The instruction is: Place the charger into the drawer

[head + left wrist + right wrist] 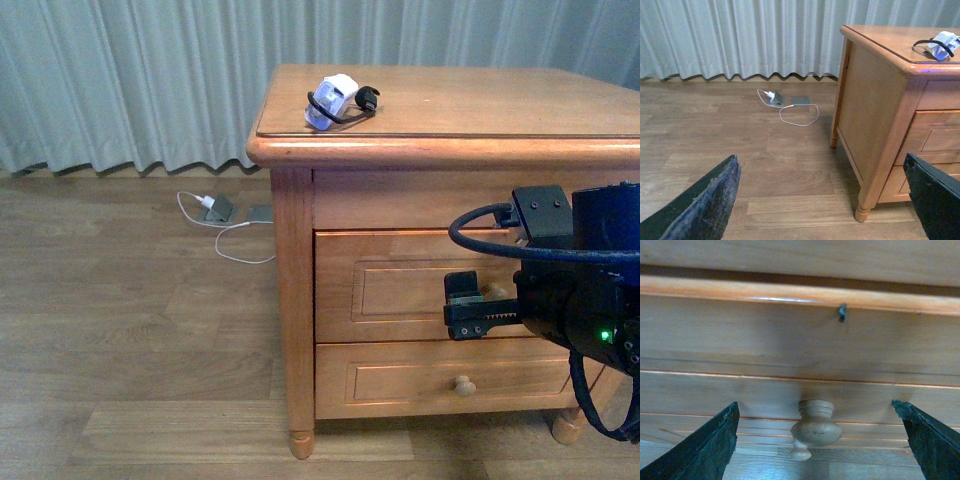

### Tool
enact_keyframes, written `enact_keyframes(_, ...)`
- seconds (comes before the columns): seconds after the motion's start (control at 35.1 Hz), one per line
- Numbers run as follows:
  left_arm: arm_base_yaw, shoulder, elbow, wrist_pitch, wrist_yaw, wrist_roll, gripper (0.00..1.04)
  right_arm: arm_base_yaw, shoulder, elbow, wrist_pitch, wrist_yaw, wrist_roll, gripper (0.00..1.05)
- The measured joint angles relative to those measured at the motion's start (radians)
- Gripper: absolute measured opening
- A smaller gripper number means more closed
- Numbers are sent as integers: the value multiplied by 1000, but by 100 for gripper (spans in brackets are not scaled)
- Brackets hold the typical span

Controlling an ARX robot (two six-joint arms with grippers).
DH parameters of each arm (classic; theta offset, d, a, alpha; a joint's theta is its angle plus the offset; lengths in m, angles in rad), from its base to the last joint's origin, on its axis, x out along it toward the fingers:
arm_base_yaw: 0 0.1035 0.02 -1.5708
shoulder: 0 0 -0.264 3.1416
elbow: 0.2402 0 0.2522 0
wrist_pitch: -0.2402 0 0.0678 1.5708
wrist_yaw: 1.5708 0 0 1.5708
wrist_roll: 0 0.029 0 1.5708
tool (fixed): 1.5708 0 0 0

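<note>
- Right tool (pixel 462 304) — spread wide, empty, levelled at the round knob (pixel 816 425) of the upper drawer (pixel 400 290); not yet touching it.
- Left tool (pixel 817 205) — also wide and empty, high over the floor (pixel 740 150), well apart from the nightstand (pixel 875 115).
- Charger (pixel 335 100) — up on the surface (pixel 470 95), near its front left corner, black cable looped around; drawer shut beneath.
- Likely trouble: closing short of the knob and slipping off its rounded head; pulling off-axis and jamming the drawer; jolting the nightstand and shifting the charger toward the edge.
</note>
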Motion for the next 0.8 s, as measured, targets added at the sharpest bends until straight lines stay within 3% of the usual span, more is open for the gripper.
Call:
enact_keyframes(0.46, 0, 0, 0, 0, 0, 0, 98, 0, 25, 12, -1, 3, -8, 95)
enact_keyframes(0.8, 0, 0, 0, 0, 0, 0, 98, 3, 37, 16, -1, 9, -26, 48)
